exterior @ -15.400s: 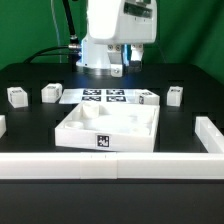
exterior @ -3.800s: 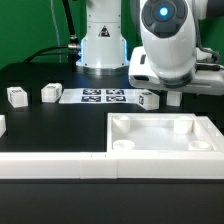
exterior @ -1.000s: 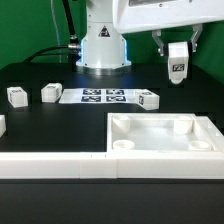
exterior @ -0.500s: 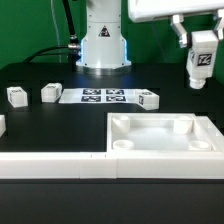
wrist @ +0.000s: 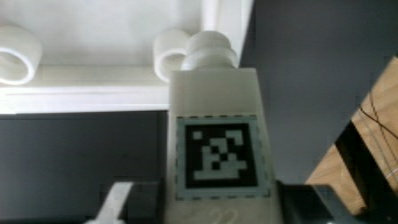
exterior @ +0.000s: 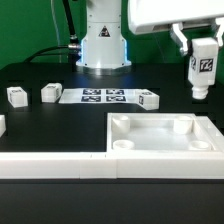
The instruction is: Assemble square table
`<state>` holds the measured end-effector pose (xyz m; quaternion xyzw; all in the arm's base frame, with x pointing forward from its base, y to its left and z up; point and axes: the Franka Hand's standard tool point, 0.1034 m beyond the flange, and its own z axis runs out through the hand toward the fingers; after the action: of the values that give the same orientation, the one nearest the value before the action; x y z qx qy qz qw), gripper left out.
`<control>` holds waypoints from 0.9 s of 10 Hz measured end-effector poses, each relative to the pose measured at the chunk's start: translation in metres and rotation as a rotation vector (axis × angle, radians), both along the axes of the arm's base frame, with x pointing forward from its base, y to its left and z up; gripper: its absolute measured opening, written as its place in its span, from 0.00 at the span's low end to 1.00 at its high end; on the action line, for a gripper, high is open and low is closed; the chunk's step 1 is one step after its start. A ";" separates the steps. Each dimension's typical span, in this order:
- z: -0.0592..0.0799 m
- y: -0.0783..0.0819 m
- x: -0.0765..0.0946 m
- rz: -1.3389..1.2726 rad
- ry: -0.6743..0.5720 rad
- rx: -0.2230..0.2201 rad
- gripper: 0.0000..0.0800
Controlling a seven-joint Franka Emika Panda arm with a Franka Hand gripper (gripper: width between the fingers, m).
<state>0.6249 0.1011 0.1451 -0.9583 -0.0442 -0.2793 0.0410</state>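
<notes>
The white square table slab [exterior: 160,135] lies on the black table at the exterior view's right, raised rim and round corner sockets up. My gripper [exterior: 200,50] is shut on a white tagged leg [exterior: 202,70], holding it upright in the air above the slab's far right corner. In the wrist view the leg [wrist: 217,130] fills the middle between my fingers, tag facing the camera, with the slab's rim [wrist: 107,80] and sockets beyond it. Three more legs lie on the table: two at the left [exterior: 16,96] [exterior: 50,92] and one by the marker board [exterior: 149,99].
The marker board [exterior: 103,96] lies flat at the back middle. A long white low wall [exterior: 60,164] runs along the front edge, with a short piece [exterior: 2,125] at the far left. The robot base [exterior: 100,45] stands behind.
My gripper picked the leg up at the back right, lifted it, and has carried it further to the exterior view's right. The slab was earlier moved to the right front.
</notes>
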 end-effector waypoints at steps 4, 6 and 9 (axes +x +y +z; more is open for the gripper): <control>0.000 -0.005 0.019 0.038 -0.047 -0.032 0.36; -0.002 -0.005 0.019 0.038 -0.047 -0.032 0.36; -0.015 -0.004 0.032 0.034 -0.076 -0.030 0.36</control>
<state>0.6569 0.0968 0.1298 -0.9466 -0.0660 -0.3141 0.0298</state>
